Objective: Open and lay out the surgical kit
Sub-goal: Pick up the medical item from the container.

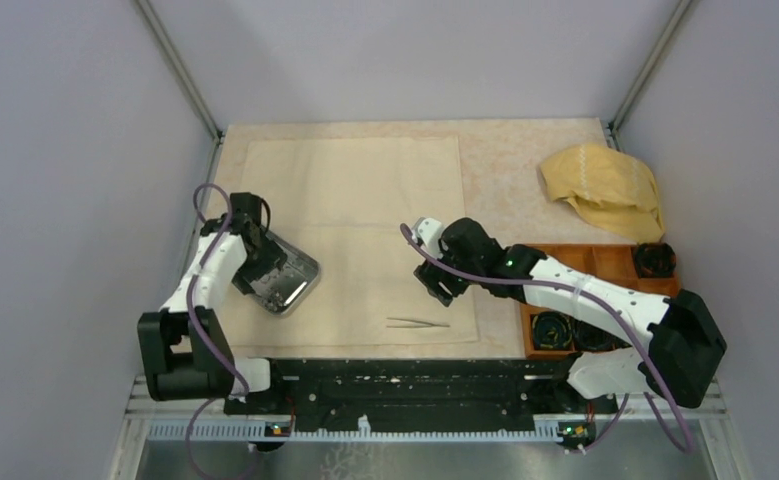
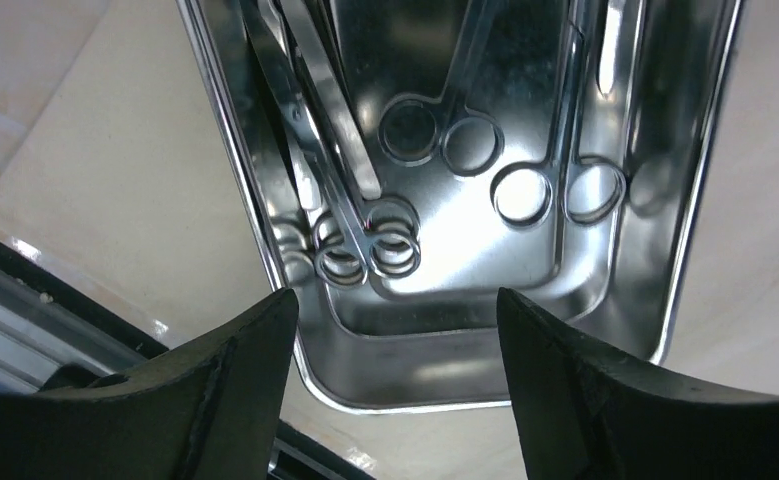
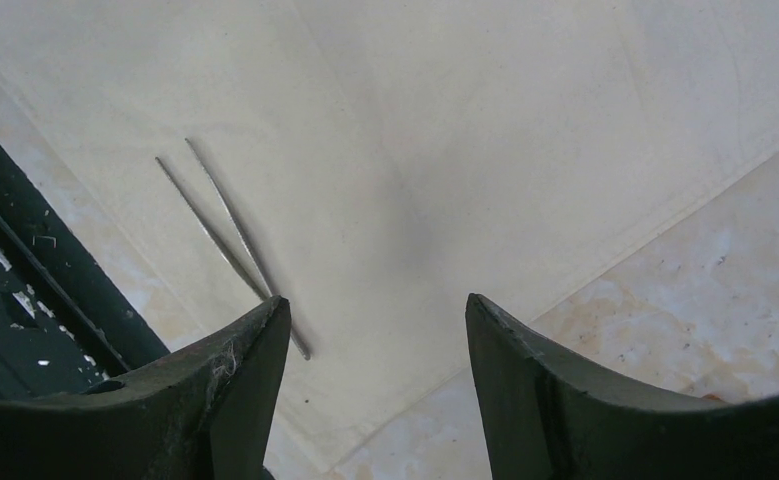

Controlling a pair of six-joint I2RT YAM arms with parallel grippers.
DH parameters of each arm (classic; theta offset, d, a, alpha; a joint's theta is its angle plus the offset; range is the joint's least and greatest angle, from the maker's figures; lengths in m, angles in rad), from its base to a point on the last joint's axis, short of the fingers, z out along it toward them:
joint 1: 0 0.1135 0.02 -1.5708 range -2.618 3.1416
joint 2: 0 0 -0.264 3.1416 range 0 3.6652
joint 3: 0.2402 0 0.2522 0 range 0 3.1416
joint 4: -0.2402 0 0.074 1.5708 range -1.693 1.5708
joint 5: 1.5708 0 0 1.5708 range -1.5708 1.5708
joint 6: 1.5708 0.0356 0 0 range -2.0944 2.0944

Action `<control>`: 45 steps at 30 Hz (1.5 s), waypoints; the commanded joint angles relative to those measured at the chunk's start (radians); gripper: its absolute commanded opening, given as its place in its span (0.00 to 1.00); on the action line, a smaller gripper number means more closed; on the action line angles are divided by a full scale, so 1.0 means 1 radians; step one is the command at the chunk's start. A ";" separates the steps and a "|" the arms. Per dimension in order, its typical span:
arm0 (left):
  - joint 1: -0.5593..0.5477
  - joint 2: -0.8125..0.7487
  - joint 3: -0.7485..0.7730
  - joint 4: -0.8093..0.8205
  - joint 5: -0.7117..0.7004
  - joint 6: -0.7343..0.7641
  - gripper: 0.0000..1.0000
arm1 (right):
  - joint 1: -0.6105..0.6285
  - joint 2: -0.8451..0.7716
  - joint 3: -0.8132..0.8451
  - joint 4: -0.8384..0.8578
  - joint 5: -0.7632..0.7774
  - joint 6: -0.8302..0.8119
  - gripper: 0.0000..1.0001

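The cream cloth sheet [image 1: 365, 220] lies spread flat on the table. A shiny steel tray [image 1: 287, 283] rests on the sheet's left edge, holding several ring-handled scissors [image 2: 365, 240]. My left gripper [image 1: 262, 262] hovers open above the tray's near end [image 2: 445, 385], nothing between its fingers [image 2: 235, 360]. Slim steel tweezers [image 1: 417, 323] lie on the sheet near its front edge, also seen as tweezers [image 3: 227, 235] in the right wrist view. My right gripper [image 1: 437, 283] stands open above the sheet [image 3: 445, 150], just behind the tweezers, holding nothing.
A crumpled mustard-yellow cloth [image 1: 605, 187] lies at the back right. An orange compartment box [image 1: 605, 275] with black coils sits under the right arm. The black rail [image 1: 405, 385] runs along the table's near edge.
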 commanded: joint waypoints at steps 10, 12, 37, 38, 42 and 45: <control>0.200 0.364 0.266 0.151 0.169 0.325 0.62 | 0.004 -0.030 -0.003 0.017 0.033 -0.026 0.66; 0.199 0.406 0.301 0.150 0.178 0.332 0.61 | 0.004 -0.029 -0.005 0.015 0.036 -0.026 0.66; 0.207 0.465 0.342 0.281 0.284 0.246 0.28 | 0.004 -0.029 0.012 -0.010 0.035 -0.052 0.66; 0.212 0.467 0.342 0.287 0.283 0.232 0.26 | 0.004 -0.030 0.013 -0.012 0.037 -0.054 0.66; 0.221 0.481 0.356 0.308 0.282 0.205 0.23 | 0.004 -0.039 0.011 -0.016 0.041 -0.053 0.66; 0.222 0.510 0.392 0.281 0.263 0.199 0.22 | 0.003 -0.045 0.009 -0.017 0.045 -0.049 0.66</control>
